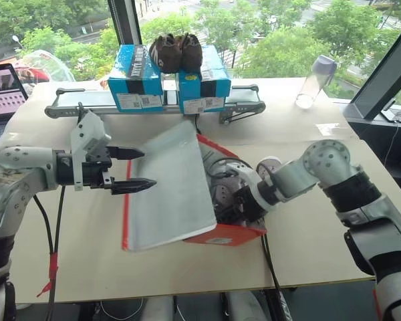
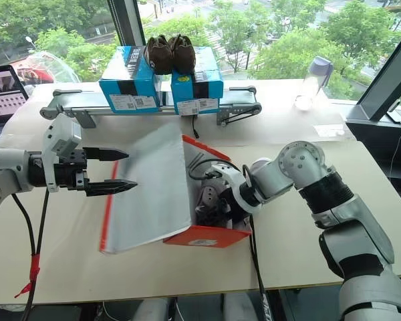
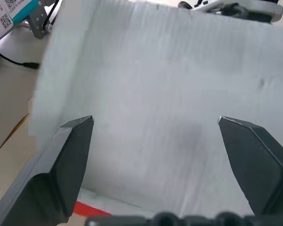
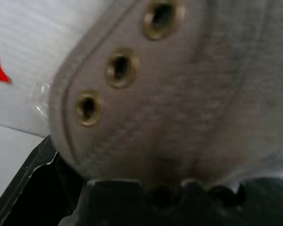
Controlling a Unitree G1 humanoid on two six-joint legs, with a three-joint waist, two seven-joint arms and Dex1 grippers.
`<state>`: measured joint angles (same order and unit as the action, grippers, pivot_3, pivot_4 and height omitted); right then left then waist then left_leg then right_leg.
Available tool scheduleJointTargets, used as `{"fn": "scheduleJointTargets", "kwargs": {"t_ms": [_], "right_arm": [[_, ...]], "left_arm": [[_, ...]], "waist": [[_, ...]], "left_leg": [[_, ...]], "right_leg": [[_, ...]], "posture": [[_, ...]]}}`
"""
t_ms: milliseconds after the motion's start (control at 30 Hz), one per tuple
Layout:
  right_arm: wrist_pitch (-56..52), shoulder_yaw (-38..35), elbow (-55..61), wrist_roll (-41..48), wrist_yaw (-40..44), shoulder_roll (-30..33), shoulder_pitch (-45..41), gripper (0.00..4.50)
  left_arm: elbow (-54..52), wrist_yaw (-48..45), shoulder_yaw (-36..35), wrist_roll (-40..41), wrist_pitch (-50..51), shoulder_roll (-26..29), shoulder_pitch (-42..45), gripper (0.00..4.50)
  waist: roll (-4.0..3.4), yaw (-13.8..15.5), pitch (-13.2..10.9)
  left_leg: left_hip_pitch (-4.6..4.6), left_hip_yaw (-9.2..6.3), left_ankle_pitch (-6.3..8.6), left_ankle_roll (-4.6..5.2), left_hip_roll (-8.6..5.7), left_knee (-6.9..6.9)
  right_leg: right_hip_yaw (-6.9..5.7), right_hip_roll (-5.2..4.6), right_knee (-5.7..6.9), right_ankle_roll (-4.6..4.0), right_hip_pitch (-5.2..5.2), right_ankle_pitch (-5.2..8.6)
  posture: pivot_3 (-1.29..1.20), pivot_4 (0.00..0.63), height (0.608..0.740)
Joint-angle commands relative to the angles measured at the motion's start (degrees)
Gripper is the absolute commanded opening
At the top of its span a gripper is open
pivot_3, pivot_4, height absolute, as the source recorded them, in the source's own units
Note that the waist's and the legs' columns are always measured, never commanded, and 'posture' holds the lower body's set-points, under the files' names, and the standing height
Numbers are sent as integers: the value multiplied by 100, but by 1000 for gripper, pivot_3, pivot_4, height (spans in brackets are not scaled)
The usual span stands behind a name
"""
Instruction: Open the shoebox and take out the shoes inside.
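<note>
Left eye view: open left gripper hovers over the open red shoebox lid mid-table as the right gripper, fingers spread, reaches the grey shoe inside.

One red shoebox lies beside the left gripper. Beyond both grippers stand two blue boxes, two dark brown fuzzy shoes, one clear bottle and one laptop.
</note>
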<state>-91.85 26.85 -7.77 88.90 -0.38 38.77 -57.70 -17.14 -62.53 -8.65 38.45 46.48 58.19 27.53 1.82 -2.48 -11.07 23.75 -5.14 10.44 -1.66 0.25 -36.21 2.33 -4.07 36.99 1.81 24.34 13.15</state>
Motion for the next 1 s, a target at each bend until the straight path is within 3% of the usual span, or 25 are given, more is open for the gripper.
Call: {"fn": "scheduleJointTargets", "kwargs": {"t_ms": [33, 133, 267, 467, 633, 800, 933, 1000], "right_arm": [[-65, -70, 305, -45, 152, 50, 34, 4484], [-65, -109, 332, -146, 206, 15, -23, 3703], [-65, -211, 281, -360, 253, -79, -174, 2308], [-65, -547, -55, -566, 256, -344, -598, 939], [-65, -987, -604, -509, 139, -630, -1032, 617], [-65, -1547, -1428, -37, -57, -757, -1542, 617], [-27, -2323, -1803, -384, -119, -468, -2037, 617], [285, -2695, -1864, -813, -15, -37, -2061, 617]], "left_arm": [[-132, -8, -121, 12, -71, 113, 76, 4500], [-157, 6, -138, 30, -58, 112, 60, 4500], [-146, 27, -111, 29, -59, 87, 91, 4500], [-105, 43, -28, 20, -68, 36, 179, 4500], [-43, 14, 43, -1, -92, 18, 258, 4500], [-7, -14, 118, -11, -118, 0, 348, 4500], [80, -74, 242, -55, -172, -42, 499, 4500], [161, -140, 345, -91, -232, -88, 604, 4500]], "waist": [[0, -2, 0], [0, -1, 0], [0, -1, 0], [-1, -13, -1], [-2, -12, -1], [-5, -13, -4], [-6, -3, -5], [-8, 22, -6]], "left_leg": [[0, 0, 0, 0, 0, 0], [0, 0, 0, 0, 0, 0], [0, 0, 0, 0, 0, 1], [0, 0, 0, 0, 0, 0], [0, 0, 0, 0, 0, 3], [2, 0, 0, 0, 0, 4], [4, 0, 0, 0, -1, 5], [6, 0, 0, 0, -3, 7]], "right_leg": [[0, 1, 0, 1, 0, 1], [0, 0, 0, 7, 0, 4], [0, 0, 0, 10, 1, 6], [0, 1, 1, 10, 2, 6], [1, 2, 1, 3, 3, 1], [0, 1, 1, -5, 5, -3], [0, 1, 1, -6, 7, -4], [-1, -1, -1, -5, 7, -3]], "posture": [[0, 150, 740], [0, 150, 740], [0, 150, 740], [0, 150, 740], [0, 150, 740], [0, 150, 740], [0, 150, 740], [0, 150, 740]]}}
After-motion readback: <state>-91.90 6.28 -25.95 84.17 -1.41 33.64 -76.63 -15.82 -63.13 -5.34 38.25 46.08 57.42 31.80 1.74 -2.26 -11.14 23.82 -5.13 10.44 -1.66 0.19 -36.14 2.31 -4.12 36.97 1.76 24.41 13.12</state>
